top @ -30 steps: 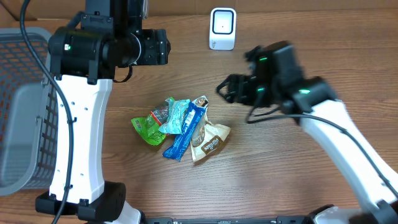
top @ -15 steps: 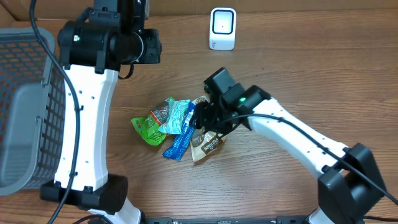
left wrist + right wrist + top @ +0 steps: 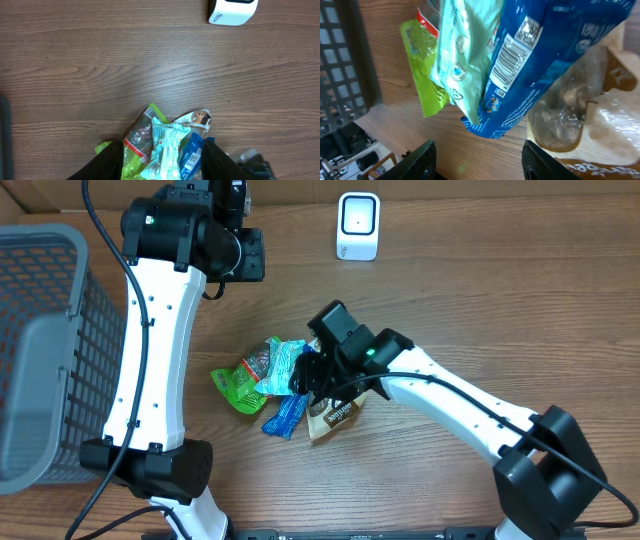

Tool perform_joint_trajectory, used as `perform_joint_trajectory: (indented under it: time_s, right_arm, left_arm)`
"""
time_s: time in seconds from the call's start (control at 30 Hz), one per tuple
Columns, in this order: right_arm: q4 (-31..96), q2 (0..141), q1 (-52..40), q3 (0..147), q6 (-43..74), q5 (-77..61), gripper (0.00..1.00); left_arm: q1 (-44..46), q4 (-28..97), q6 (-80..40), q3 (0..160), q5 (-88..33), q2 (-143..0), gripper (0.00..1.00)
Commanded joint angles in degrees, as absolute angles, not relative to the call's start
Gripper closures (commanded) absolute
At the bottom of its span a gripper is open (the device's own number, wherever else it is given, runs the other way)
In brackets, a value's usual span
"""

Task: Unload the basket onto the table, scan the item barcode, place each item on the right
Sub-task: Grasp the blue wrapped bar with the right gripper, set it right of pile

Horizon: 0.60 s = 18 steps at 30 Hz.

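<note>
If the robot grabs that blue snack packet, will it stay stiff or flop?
Probably floppy: the blue packet is thin, creased film. Its glossy surface may be slippery. It looks light, and since it lies against the teal packet and tan pouch, lifting it could drag those along.

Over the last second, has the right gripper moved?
Yes. The right gripper went left and down-frame from the white scanner, onto the snack packets.
</note>
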<state>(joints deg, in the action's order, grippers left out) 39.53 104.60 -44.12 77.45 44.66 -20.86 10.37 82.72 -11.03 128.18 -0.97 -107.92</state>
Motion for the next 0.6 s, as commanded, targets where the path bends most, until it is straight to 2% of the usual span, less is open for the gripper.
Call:
perform_joint_trajectory:
  time_s: [0.0, 0.17, 0.37, 0.57]
  right_arm:
    - [39.24, 107.53, -45.1, 76.88, 46.54, -19.86, 0.44]
    - [38.11, 109.86, -45.36, 76.88, 46.52, -20.14, 0.45]
    - [36.14, 113.89, -45.36, 76.88, 46.87, -20.08, 0.45]
    - [33.63, 114.72, -44.93, 76.88, 48.07, -18.9, 0.5]
  left_arm:
    - [10.09, 82.13, -12.03, 128.33, -0.19, -108.6, 0.58]
    - [10.09, 82.06, -12.03, 128.33, 0.01, -108.64, 0.56]
    - [10.09, 81.84, -12.03, 128.33, 0.01, -108.64, 0.45]
    - [10.09, 81.76, -12.03, 128.33, 0.01, -108.66, 0.24]
